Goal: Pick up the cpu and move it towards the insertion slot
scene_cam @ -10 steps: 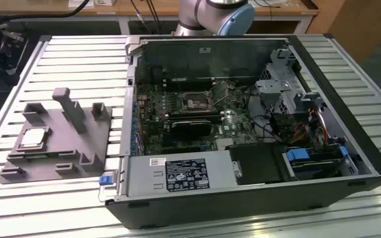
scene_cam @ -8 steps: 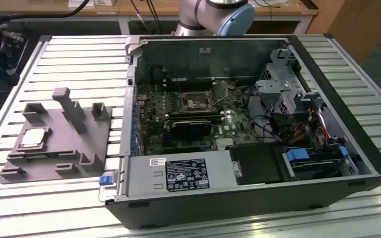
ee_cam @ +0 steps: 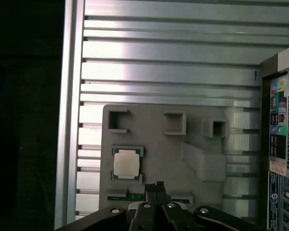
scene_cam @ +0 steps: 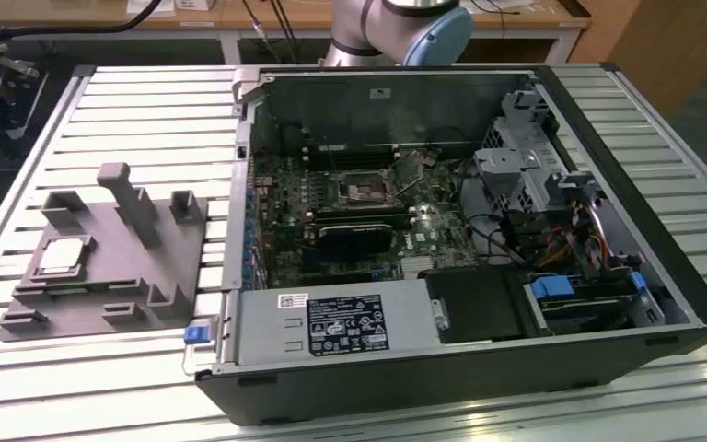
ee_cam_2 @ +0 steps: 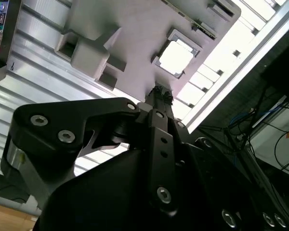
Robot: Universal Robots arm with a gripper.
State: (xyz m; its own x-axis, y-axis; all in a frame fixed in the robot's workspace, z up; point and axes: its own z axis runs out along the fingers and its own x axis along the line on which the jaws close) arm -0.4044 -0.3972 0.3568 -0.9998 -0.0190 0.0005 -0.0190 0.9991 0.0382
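In the exterior view the cpu, a flat silver-topped square, lies on the matte grey plate, well apart from the metal-framed slot inside the open case. In the second wrist view the black gripper hangs above the plate, tips pressed together, empty. In the first wrist view the cpu sits near those tips, over the ribbed aluminium table.

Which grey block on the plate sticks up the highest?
The slim post in the middle of the fixture plate; it rises well above the squat blocks around it.
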